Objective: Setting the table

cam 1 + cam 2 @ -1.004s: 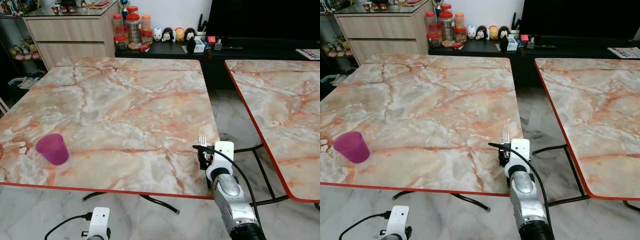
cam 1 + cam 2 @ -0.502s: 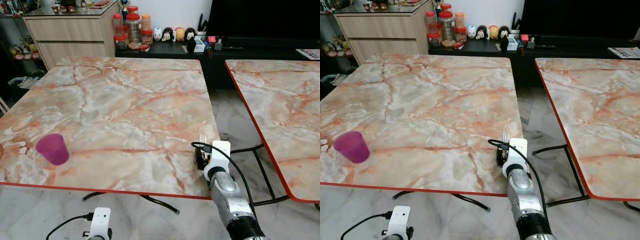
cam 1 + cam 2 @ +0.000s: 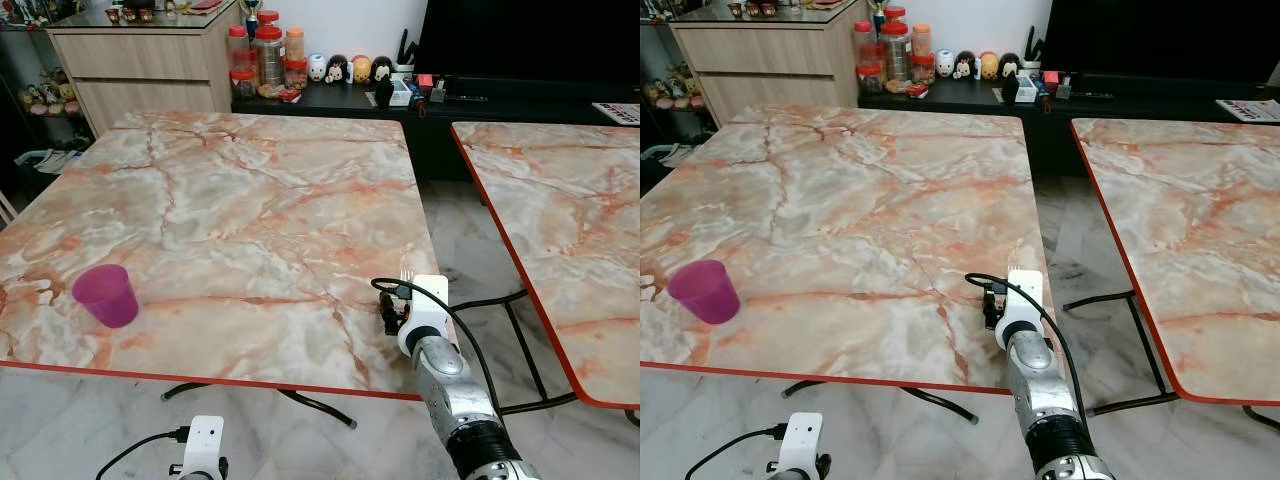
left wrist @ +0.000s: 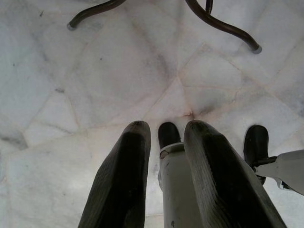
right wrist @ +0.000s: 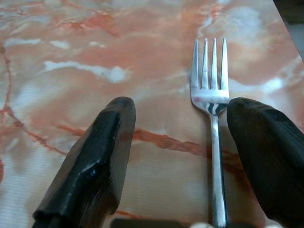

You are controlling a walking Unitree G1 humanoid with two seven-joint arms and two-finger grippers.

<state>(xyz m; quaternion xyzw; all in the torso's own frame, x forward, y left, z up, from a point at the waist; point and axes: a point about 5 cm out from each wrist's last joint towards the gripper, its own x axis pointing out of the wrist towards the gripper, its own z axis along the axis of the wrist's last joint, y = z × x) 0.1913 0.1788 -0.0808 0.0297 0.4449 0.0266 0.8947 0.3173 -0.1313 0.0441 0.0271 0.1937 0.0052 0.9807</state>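
A silver fork (image 5: 211, 95) lies flat on the marble table (image 3: 250, 200) near its front right corner, tines pointing away from me. My right gripper (image 5: 183, 109) hovers low over the table with its fingers open around the fork, which lies close to one finger (image 5: 266, 142). The same gripper (image 3: 393, 315) sits in front of its white wrist camera, and the fork's tines (image 3: 405, 272) stick out beyond it. A purple cup (image 3: 105, 296) stands upright at the table's front left. My left gripper (image 4: 164, 137) hangs below the table edge over the floor.
A second marble table (image 3: 560, 200) stands to the right, across a narrow gap of floor. Jars (image 3: 265, 55) and small figures line a dark cabinet at the back. Curved black table legs (image 4: 223, 28) rest on the tiled floor below.
My right arm has shifted a little to the left and forward over the table. The fork's tines stay at about the same spot. The cup has not moved.
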